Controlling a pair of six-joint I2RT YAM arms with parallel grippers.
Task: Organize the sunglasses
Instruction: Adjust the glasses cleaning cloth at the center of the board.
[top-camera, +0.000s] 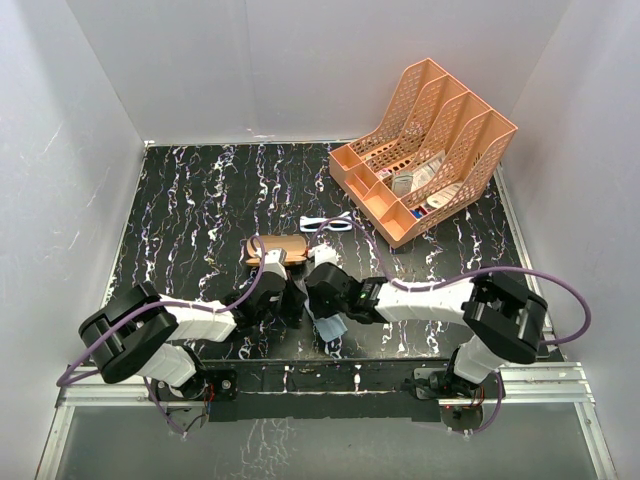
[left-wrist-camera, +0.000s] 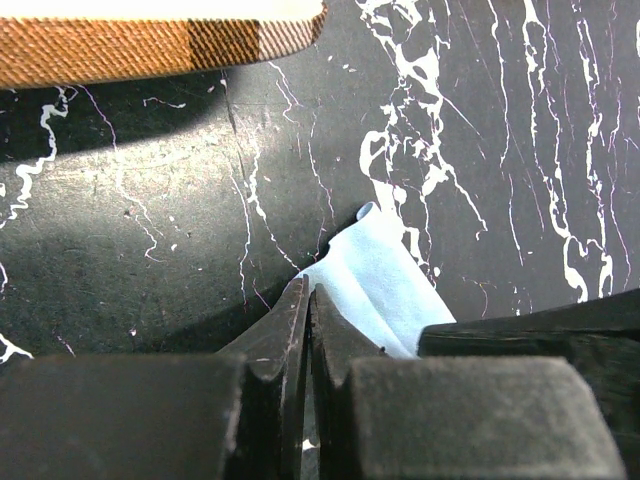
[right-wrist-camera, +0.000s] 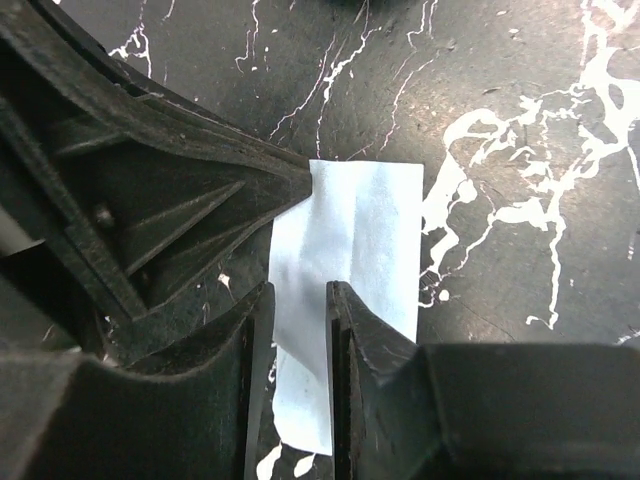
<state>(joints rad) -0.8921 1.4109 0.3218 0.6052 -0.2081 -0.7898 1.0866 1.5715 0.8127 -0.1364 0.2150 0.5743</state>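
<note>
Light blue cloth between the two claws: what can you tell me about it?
The light blue cloth is small, thin and soft-looking, folded into a narrow strip on the black marbled table. The left gripper, shut, seems to pinch one edge; the right gripper, slightly open, straddles it. One corner curls up.

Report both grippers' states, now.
Left gripper: fingers closed, apparently pinching the edge of the light blue square cloth.
Right gripper: fingers open, straddling that cloth, holding nothing.
</note>
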